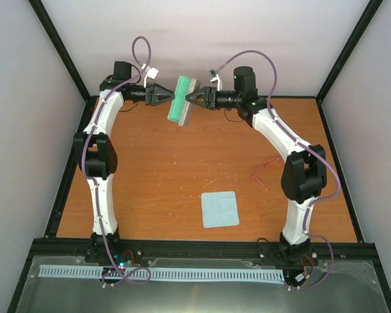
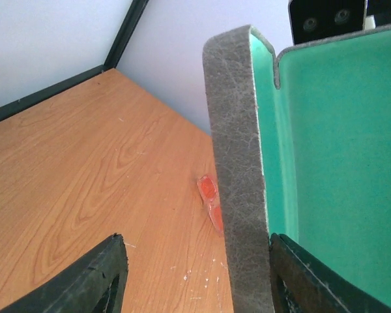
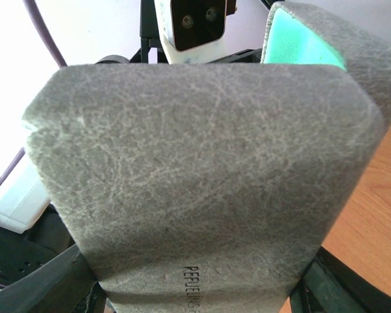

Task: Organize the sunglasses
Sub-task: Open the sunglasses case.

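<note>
Holding the case (image 1: 182, 99) aloft at upper centre, my right tool (image 1: 189, 98) clamps its grey shell while my left tool (image 1: 171, 97) straddles its edge, jaws wide and not pinching, probably to get it open for loading. The sunglasses (image 1: 262, 168) lie on the desk (image 1: 150, 169), right of centre, well apart.

The grey, teal-lined case (image 2: 238, 163) stood open and upright. Its wall sat between the spread jaws of the left gripper (image 2: 197, 244), apart from the outer finger (image 2: 98, 280). The sunglasses (image 2: 210, 195) lay on the table (image 2: 104, 169), partly hidden behind the case.
</note>
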Robot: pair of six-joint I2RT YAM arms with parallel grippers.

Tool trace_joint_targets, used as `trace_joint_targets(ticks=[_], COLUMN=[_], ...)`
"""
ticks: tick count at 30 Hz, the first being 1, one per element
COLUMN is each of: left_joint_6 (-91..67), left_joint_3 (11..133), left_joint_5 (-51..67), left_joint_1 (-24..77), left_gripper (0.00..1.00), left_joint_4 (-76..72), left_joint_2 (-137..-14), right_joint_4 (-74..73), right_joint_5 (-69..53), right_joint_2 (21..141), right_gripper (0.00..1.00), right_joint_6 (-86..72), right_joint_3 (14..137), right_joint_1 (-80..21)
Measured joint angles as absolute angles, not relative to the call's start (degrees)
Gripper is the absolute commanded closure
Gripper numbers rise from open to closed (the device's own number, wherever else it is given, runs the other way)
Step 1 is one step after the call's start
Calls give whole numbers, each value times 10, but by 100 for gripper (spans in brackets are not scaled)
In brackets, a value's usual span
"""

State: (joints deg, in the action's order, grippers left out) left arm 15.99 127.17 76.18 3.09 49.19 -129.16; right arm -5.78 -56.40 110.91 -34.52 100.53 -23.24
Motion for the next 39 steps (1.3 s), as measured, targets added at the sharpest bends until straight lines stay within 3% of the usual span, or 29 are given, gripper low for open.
trace_joint_targets(ticks=[9,18,25,30,34,39], left_joint_6=[150,301,347,357,360,359], left_joint_3=[1227,1202,1225,1239,1242,1242], left_joint_5=[823,857,860,853,841,826], left_joint_1=[-8,0,22,38,47,53], left_gripper=[31,33,30,41,44,57], left_joint_4=[475,645,691,691,691,690], left_joint_2=[-1269,-1254,-1254,-1254,-1254,-1254], right_joint_4=[50,78,82,81,76,73], right_joint_5=[-574,-564,-564,-564,-564,-565], right_joint_2=[1097,1098,1098,1098,1098,1098], right_gripper=[94,94,93,93,93,93], right_joint_6=[-400,-414,-416,-414,-413,-413], right_joint_3=[953,973,978,979,979,979], right_joint_1=[-218,-215,-215,-215,-215,-215])
